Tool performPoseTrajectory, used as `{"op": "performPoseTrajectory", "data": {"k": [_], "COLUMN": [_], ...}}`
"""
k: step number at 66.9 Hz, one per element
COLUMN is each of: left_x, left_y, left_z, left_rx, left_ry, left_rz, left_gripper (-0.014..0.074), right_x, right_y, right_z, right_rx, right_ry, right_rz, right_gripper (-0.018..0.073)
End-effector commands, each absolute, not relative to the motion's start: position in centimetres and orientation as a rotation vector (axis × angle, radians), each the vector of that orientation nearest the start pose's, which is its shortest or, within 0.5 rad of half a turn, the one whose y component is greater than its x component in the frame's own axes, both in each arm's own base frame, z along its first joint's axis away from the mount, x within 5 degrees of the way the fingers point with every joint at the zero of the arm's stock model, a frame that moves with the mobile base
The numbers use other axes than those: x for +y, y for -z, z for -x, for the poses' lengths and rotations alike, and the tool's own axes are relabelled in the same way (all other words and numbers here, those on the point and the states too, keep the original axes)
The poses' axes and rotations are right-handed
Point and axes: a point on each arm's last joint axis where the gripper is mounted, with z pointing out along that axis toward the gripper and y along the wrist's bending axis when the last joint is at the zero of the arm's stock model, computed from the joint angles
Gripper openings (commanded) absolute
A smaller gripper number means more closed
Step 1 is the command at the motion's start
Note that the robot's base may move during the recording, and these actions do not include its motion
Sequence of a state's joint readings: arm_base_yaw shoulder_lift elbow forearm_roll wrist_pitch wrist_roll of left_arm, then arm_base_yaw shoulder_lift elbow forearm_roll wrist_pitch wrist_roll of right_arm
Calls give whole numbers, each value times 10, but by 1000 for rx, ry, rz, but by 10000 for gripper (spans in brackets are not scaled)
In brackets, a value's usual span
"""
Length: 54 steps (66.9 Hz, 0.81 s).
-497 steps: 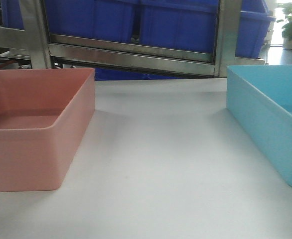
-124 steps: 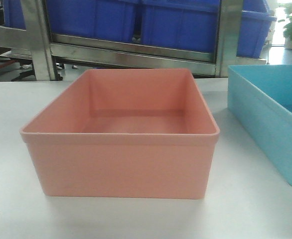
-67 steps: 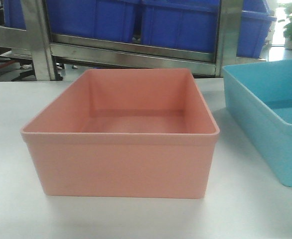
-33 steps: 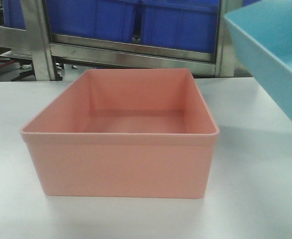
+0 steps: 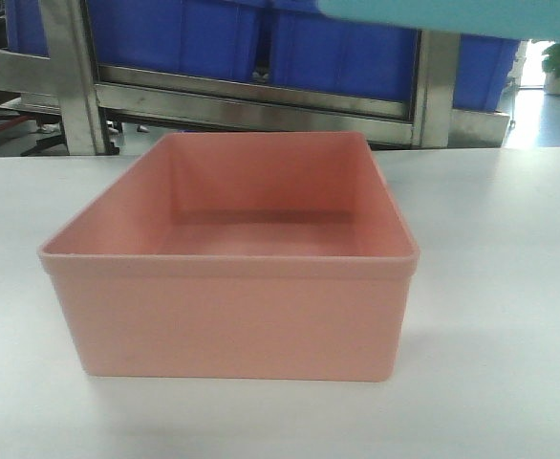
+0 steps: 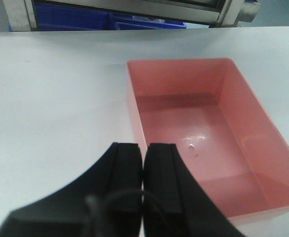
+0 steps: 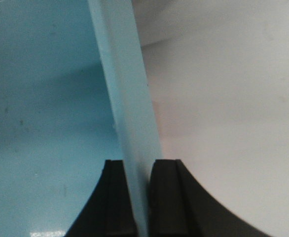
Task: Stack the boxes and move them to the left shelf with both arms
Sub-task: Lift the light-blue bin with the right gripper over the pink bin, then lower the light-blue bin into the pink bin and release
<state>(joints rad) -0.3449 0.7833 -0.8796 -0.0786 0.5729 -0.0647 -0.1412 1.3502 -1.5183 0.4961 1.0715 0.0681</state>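
The salmon-pink box (image 5: 230, 316) stands empty on the white table (image 5: 490, 287), in the middle of the front view. The sky-blue box (image 5: 452, 13) hangs in the air above and to the right of it; only its underside shows along the top edge. My right gripper (image 7: 137, 163) is shut on the side wall of the blue box (image 7: 127, 98), one finger inside and one outside. My left gripper (image 6: 143, 148) is shut on nothing, hovering over the near left corner of the pink box (image 6: 208, 133). I cannot tell whether the steel rack behind the table is the left shelf.
A stainless-steel rack (image 5: 261, 100) with upright posts holds dark blue crates (image 5: 223, 38) just past the table's far edge. The same rack (image 6: 134, 7) runs along the top of the left wrist view. A potted plant (image 5: 559, 62) stands far right.
The blue box has left the table at the right and risen up and leftward to the top of the front view. The pink box, slid to the centre earlier, has stayed put.
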Motion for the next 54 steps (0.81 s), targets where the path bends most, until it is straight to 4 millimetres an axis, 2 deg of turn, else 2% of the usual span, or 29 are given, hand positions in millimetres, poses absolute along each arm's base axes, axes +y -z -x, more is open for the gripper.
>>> {"op": "performPoseTrajectory", "data": {"k": [1, 11, 35, 43, 54], "left_x": [-57, -57, -58, -58, -58], "left_y": [-402, -403, -403, -403, -403], "left_z": [-142, -142, -142, -142, -142], "left_rx": [1824, 1821, 1822, 1822, 1823], "left_ry": [406, 412, 424, 425, 427], "left_rz": [-208, -204, -201, -200, -199], "left_gripper": [-1, -1, -1, -1, -1], "right_x": [20, 50, 124, 141, 150], "right_y": [-464, -455, -403, -390, -370], "right_z": [-269, -281, -312, -321, -333], "right_rx": [2113, 2141, 2346, 2366, 2417], "right_ry": [-751, -810, -739, -754, -737], "right_rz": [-368, -397, -384, -365, -371], "right_gripper": [60, 60, 60, 60, 60]}}
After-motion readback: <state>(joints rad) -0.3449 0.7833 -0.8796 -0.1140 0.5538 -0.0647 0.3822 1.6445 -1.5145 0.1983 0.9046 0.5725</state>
